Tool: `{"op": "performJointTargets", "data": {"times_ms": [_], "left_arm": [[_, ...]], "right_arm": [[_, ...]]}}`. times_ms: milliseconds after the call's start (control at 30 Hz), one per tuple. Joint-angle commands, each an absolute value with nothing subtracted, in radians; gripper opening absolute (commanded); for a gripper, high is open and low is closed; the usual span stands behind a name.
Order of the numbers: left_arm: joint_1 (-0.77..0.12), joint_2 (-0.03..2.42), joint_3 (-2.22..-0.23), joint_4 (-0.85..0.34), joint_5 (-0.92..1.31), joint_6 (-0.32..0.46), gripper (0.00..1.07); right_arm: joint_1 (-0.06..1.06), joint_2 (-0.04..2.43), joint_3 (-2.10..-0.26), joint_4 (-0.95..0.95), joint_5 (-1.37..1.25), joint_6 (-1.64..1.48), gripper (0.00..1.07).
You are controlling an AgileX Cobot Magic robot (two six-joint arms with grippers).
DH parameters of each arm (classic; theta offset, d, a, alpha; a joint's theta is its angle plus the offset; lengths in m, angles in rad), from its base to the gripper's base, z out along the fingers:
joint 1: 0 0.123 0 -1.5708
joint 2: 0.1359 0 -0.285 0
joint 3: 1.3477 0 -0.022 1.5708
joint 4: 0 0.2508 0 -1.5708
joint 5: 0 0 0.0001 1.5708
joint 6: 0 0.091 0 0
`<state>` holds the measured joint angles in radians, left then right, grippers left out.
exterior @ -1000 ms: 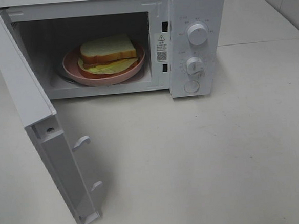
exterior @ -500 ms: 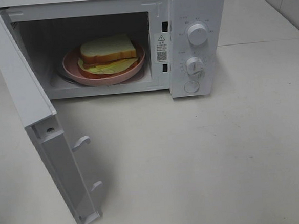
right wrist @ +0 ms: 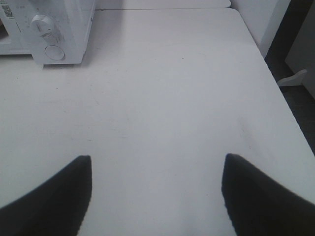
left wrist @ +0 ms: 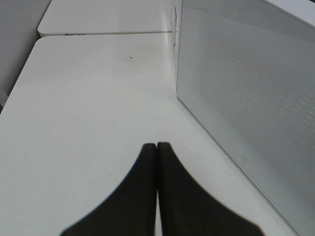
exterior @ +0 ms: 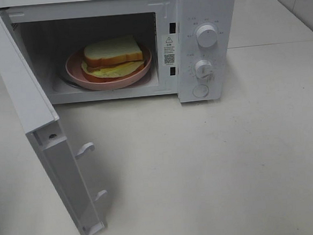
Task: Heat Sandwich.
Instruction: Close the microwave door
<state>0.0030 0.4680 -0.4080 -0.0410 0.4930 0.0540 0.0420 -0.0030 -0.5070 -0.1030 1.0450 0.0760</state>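
Looking at the sandwich [exterior: 113, 55] lying flat on a pink plate [exterior: 75, 69], sitting well inside the microwave [exterior: 202, 6]. Seeing the door [exterior: 33, 115] hanging wide open on the left side, its latch hooks pointing out over the counter [exterior: 213, 162]. Spotting the upper knob [exterior: 207, 36] and lower knob [exterior: 203, 68] stacked on the right front, with a round button [exterior: 200, 91] just under them.

Checking the wrist cams now. Finding the left tool [left wrist: 156, 148] with its fingers pressed tight together, gripping nothing, hovering over bare counter just beside a white dotted panel [left wrist: 246, 88]. Not managing to tell if that's the door or a side wall. Finding the right tool [right wrist: 156, 158] spread wide, holding nothing, hanging over open counter well apart from the microwave.
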Motion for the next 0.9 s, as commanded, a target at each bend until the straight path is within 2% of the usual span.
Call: {"op": "performJointTargets", "data": {"times_ms": [33,200,633,900], "left_arm": [[0.007,0.519,-0.372,-0.049,0.336,0.058,0.00],[0.007,0.585,-0.329,-0.049,0.180,0.058,0.00],[0.007,0.881,-0.162,-0.049,-0.460,0.058,0.00],[0.007,1.084,-0.177,0.016,-0.608,0.039,0.00]], "right_arm": [[0.036,-0.032,-0.506,-0.106,1.036,0.077,0.71],[0.036,-0.032,-0.506,-0.106,1.036,0.077,0.71],[0.036,-0.032,-0.506,-0.107,1.036,0.077,0.71],[0.036,-0.032,-0.506,-0.107,1.036,0.077,0.71]]}}
